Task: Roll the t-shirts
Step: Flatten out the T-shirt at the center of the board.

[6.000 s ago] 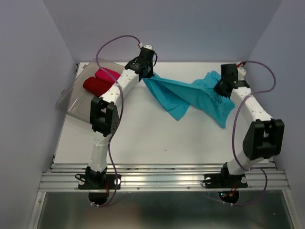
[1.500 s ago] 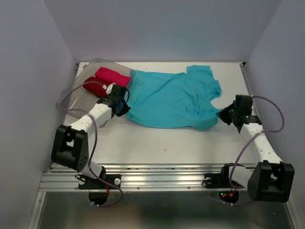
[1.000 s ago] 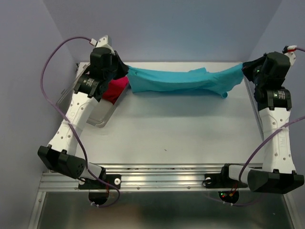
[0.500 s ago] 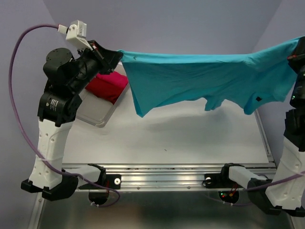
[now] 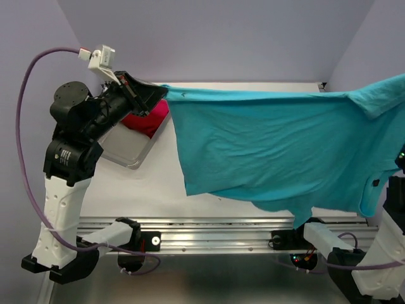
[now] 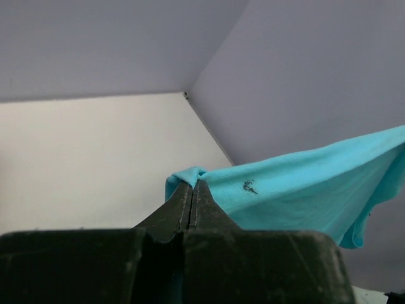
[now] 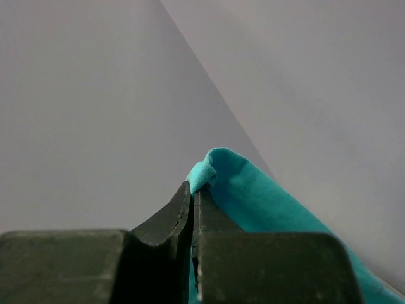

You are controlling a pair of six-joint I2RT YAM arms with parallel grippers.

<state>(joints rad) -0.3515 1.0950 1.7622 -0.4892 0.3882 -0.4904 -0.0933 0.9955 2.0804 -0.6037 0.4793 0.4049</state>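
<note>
The left gripper (image 6: 192, 187) is pressed shut. Its two dark fingers meet with only a thin line between them, and a small fold of the turquoise t-shirt (image 5: 272, 145) is pinched at the tips. Just beside this fold the cloth carries a small dark mark (image 6: 248, 186). The right gripper (image 7: 192, 190) is closed in the same way on another edge of the same shirt (in the top view this gripper is beyond the right border, so only its wrist view shows it).

Both grips are high above the table (image 5: 158, 183). The left arm stands tall at the left side, with its wrist bent toward the middle.

Between the two grips the shirt hangs spread open like a curtain. The top edge is stretched nearly straight from left to right, and the body falls below it in soft wrinkles. The lower edge is uneven and hangs lower on the right side, where in the top view it covers part of the metal rail (image 5: 215, 231) at the near edge. I cannot tell whether the cloth touches the table.

Behind the left gripper, at the far left of the table, sits the clear plastic tub (image 5: 123, 152). Inside it lies red-pink cloth (image 5: 150, 117), partly hidden by the arm — I cannot tell if this is one shirt or two.
</note>
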